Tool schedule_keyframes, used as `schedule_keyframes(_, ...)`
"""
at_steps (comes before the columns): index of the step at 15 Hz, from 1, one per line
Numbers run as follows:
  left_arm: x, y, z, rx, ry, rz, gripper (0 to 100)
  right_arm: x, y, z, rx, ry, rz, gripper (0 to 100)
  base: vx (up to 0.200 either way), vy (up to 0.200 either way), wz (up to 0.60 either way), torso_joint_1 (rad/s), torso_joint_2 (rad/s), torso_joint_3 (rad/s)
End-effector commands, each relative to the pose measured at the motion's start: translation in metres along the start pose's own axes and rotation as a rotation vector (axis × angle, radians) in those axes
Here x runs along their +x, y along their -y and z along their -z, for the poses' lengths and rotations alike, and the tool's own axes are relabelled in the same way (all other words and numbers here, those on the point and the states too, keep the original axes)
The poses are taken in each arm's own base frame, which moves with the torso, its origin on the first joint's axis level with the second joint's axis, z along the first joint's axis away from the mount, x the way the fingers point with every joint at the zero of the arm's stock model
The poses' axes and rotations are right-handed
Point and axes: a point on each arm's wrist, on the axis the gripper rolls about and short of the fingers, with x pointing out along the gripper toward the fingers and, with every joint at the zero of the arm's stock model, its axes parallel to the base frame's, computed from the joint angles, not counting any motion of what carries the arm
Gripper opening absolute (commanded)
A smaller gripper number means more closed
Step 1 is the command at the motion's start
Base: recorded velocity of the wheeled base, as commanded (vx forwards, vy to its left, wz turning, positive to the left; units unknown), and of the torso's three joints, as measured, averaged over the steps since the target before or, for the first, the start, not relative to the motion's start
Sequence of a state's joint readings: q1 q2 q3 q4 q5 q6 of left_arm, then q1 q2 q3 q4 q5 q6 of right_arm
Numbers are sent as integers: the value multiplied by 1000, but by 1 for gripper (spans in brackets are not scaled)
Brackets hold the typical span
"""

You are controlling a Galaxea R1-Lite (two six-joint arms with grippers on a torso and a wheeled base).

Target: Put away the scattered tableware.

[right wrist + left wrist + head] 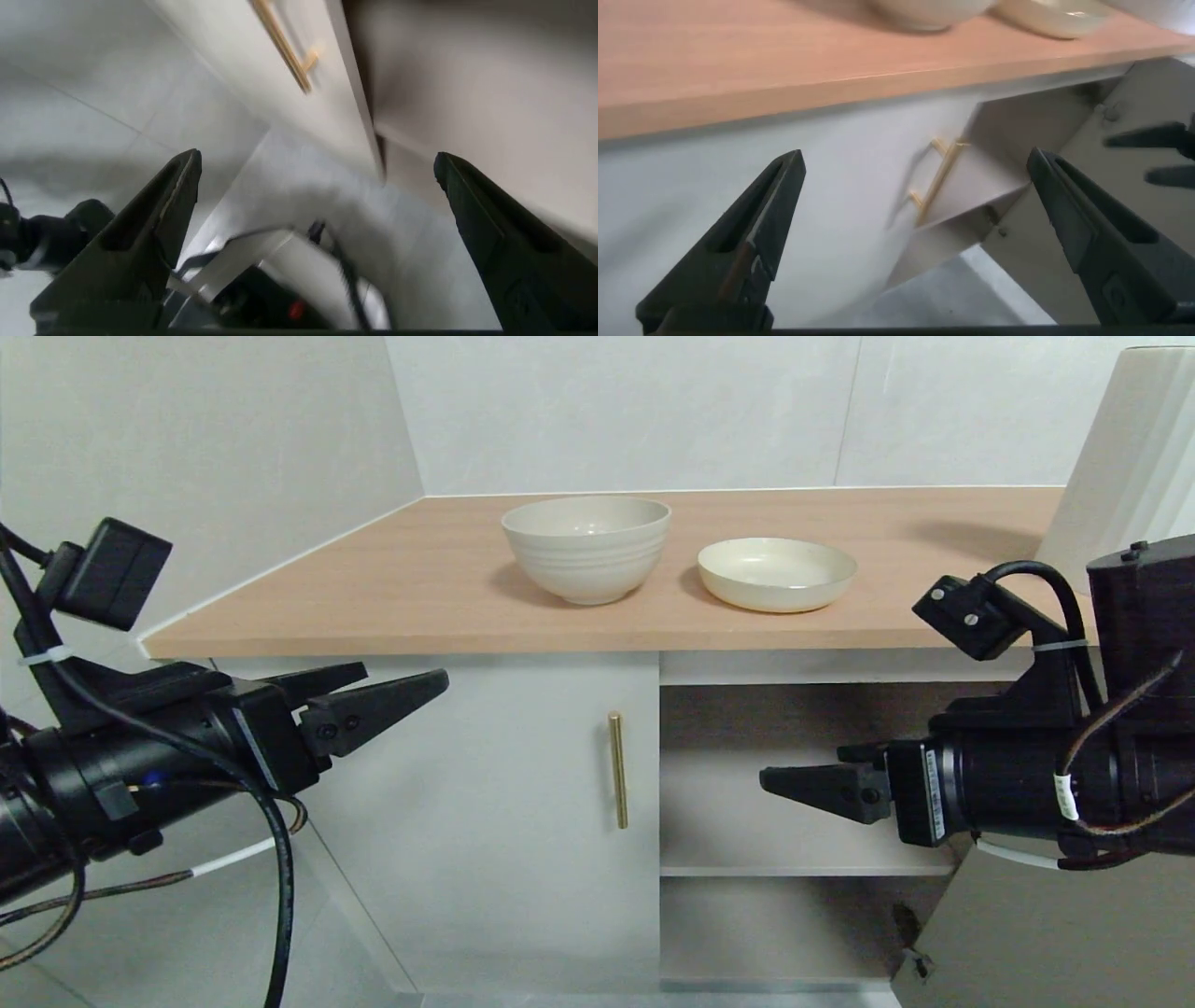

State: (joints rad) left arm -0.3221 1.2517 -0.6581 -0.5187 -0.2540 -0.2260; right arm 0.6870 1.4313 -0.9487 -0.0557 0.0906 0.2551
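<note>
A deep cream bowl [586,546] and a shallow cream dish [777,574] stand side by side on the wooden countertop [392,588]. Both show at the edge of the left wrist view, the bowl [920,9] beside the dish [1055,14]. My left gripper [406,674] hangs open and empty below the counter's front edge, before the shut cabinet door [504,803]; its fingers [775,205] are spread wide. My right gripper [803,767] is open and empty in front of the open cabinet compartment [794,803], with its fingers [168,205] spread apart.
The shut left door carries a brass handle [617,770]. The right compartment has a shelf [803,870], and its door [1055,933] is swung out at the lower right. A tall white object [1134,457] stands at the counter's right end. Walls close the counter's back and left.
</note>
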Motion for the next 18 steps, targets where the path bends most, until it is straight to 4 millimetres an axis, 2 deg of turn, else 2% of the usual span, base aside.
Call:
schedule_keyframes(1, 0, 0, 0, -2, -3, 3, 100, -1, 1, 5, -12, 10, -1, 100, 0, 0, 0, 0, 0, 0)
schedule_keyframes(10, 7, -3, 4, -14, -26, -1, 100, 6, 7, 5, -19, 26, 17, 100, 0, 0, 0, 5, -20, -16)
schedule_keyframes(13, 8, -3, 4, -14, -27, -3, 100, 4, 10, 4, -19, 31, 26, 100, 0, 0, 0, 82, -255, -276)
schedule_keyframes(18, 10, -4, 7, -17, -39, -4, 100, 5, 10, 4, -20, 30, 26, 100, 0, 0, 0, 140, -498, -303)
